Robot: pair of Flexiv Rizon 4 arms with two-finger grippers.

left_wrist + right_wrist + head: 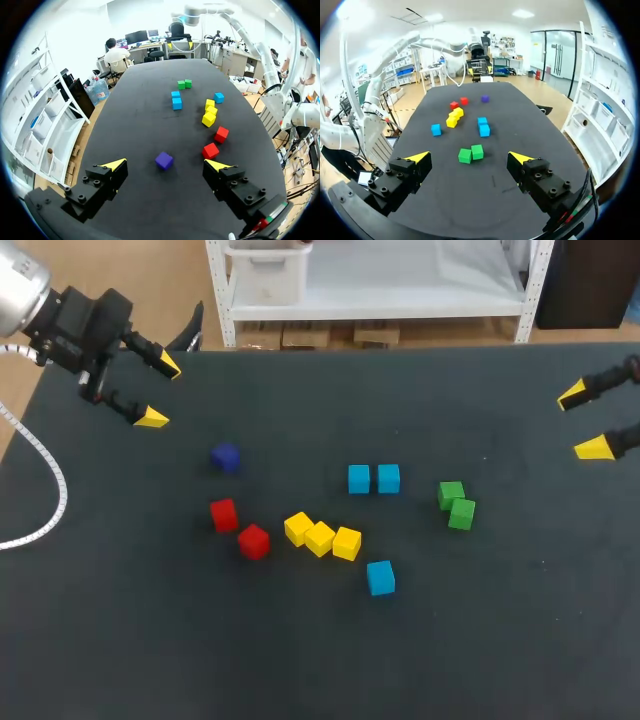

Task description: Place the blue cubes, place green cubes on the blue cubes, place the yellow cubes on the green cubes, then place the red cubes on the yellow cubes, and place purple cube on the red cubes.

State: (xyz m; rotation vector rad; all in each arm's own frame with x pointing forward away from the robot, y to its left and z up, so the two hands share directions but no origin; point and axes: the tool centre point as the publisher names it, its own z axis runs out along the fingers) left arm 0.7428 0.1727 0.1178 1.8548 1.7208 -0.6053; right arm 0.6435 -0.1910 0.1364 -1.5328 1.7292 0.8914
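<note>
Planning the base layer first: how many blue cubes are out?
3: a left blue cube and right blue cube paired mid-table, a lone blue cube by the yellow cubes. None seems hidden.

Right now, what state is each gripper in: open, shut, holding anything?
Left gripper: open, holding nothing.
Right gripper: open, holding nothing.

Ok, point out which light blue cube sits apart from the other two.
The lone blue cube, beside the yellow cubes, nearest me; the blue pair stands side by side.
</note>
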